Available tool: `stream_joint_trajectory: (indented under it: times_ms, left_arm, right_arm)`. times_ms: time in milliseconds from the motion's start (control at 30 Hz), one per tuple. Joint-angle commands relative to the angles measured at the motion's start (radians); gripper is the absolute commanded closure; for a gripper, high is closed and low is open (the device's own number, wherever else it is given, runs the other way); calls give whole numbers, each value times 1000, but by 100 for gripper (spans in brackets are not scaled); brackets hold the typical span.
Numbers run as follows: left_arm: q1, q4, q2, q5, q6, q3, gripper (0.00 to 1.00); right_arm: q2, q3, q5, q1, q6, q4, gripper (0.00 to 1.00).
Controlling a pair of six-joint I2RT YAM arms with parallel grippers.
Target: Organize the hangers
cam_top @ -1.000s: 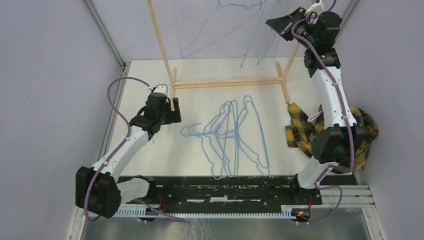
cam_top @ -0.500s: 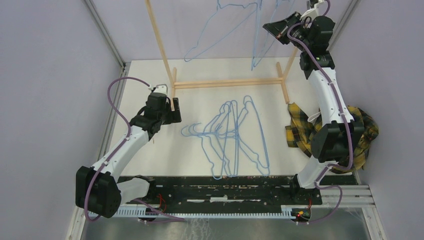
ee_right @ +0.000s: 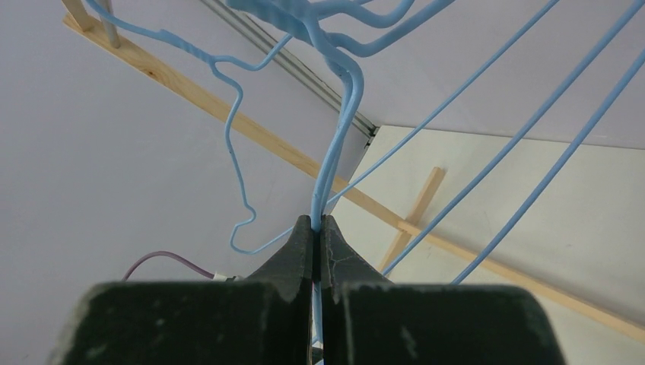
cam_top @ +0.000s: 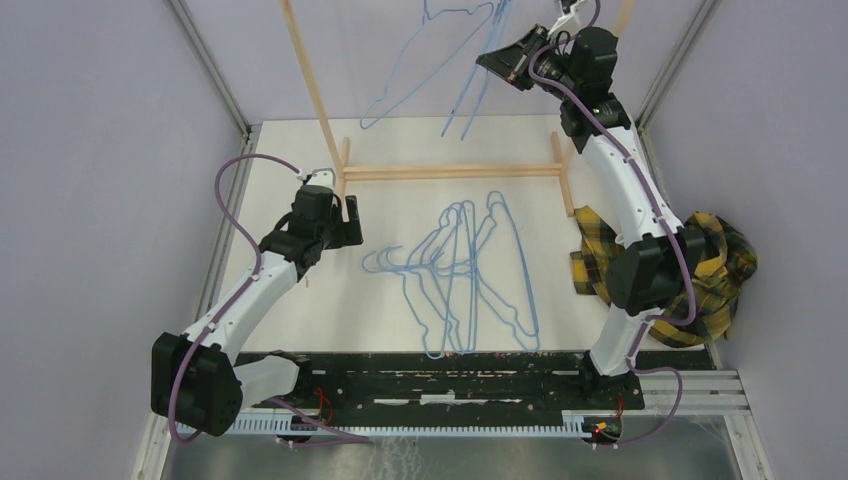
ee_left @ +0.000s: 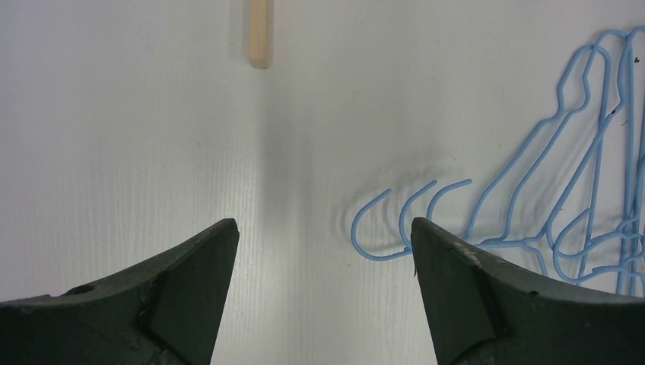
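Note:
Several light-blue wire hangers point(cam_top: 470, 270) lie overlapped in a pile on the white table, hooks pointing left; the hooks also show in the left wrist view point(ee_left: 411, 220). My left gripper point(cam_top: 350, 215) is open and empty, hovering left of the pile's hooks, with the jaws wide apart point(ee_left: 323, 228). My right gripper point(cam_top: 495, 55) is raised high at the back by the wooden rack and is shut on the wire of a hanger point(ee_right: 338, 137). Other hangers point(cam_top: 420, 60) hang in the air beside it.
A light wooden rack with poles point(cam_top: 315, 90) and a base bar point(cam_top: 450, 168) stands at the back of the table. A yellow-black plaid cloth point(cam_top: 715, 260) lies at the right edge behind the right arm. Pale lavender walls close both sides.
My right gripper has swung left along the rack with its hanger, and the hanging hangers have shifted left with it. The left arm and the pile have not moved.

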Motion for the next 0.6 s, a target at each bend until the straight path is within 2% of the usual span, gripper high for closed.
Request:
stream_joint_trajectory:
  times_ms: [0, 567]
  left_arm:
    - [-2, 21, -25, -8, -21, 8, 9]
    - [-2, 21, -26, -20, -17, 15, 9]
  right_arm:
    - [68, 79, -54, 41, -19, -131, 99]
    - [314, 422, -99, 146, 30, -211, 99]
